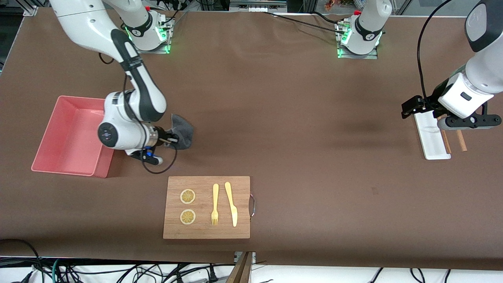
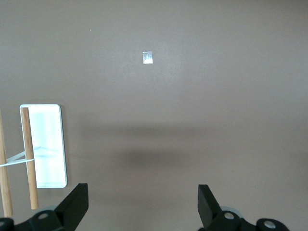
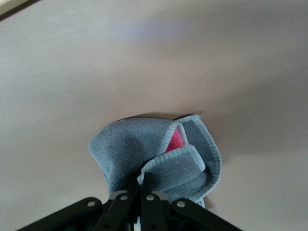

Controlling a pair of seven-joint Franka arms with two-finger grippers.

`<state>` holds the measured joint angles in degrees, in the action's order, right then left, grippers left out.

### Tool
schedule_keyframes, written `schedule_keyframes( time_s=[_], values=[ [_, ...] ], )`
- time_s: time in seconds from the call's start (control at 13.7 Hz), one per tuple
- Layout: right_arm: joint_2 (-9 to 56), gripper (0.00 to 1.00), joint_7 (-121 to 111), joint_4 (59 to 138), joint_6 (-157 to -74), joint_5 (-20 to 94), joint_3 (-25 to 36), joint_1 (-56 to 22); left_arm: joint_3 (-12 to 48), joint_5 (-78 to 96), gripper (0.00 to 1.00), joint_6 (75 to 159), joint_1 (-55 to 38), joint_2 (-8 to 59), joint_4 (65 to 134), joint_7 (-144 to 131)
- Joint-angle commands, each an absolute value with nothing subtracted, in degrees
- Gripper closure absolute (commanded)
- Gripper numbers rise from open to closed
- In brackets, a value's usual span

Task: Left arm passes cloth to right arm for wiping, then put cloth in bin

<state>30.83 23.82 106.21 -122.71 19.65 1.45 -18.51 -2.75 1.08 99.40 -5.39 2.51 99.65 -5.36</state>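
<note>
My right gripper [image 1: 173, 138] is shut on the cloth [image 1: 182, 131], a bunched dark grey cloth that is held over the brown table beside the bin. In the right wrist view the cloth [image 3: 159, 156] looks grey-blue with a red-pink patch, pinched between the shut fingers [image 3: 140, 185]. The bin [image 1: 70, 135], a pink rectangular tub, stands toward the right arm's end of the table, right next to the right wrist. My left gripper [image 1: 452, 118] is open and empty, up over the small white tray at the left arm's end; its own view shows its gripper [image 2: 143, 202] spread wide over the table and the tray.
A wooden board [image 1: 207, 207] with two lemon slices, a yellow fork and a yellow knife lies nearer to the front camera than the cloth. A small white flat tray [image 1: 431, 135] with wooden chopsticks [image 1: 460, 140] lies under the left gripper; it also shows in the left wrist view [image 2: 45, 144].
</note>
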Motion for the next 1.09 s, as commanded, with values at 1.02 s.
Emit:
schedule_keyframes(
  time_s=[1.02],
  values=[
    [35.51, 1.0, 22.27, 98.88, -119.45, 20.83, 3.34, -20.67, -2.29, 0.7, 0.0, 90.26, -4.48, 10.37, 86.22, -4.75]
  ],
)
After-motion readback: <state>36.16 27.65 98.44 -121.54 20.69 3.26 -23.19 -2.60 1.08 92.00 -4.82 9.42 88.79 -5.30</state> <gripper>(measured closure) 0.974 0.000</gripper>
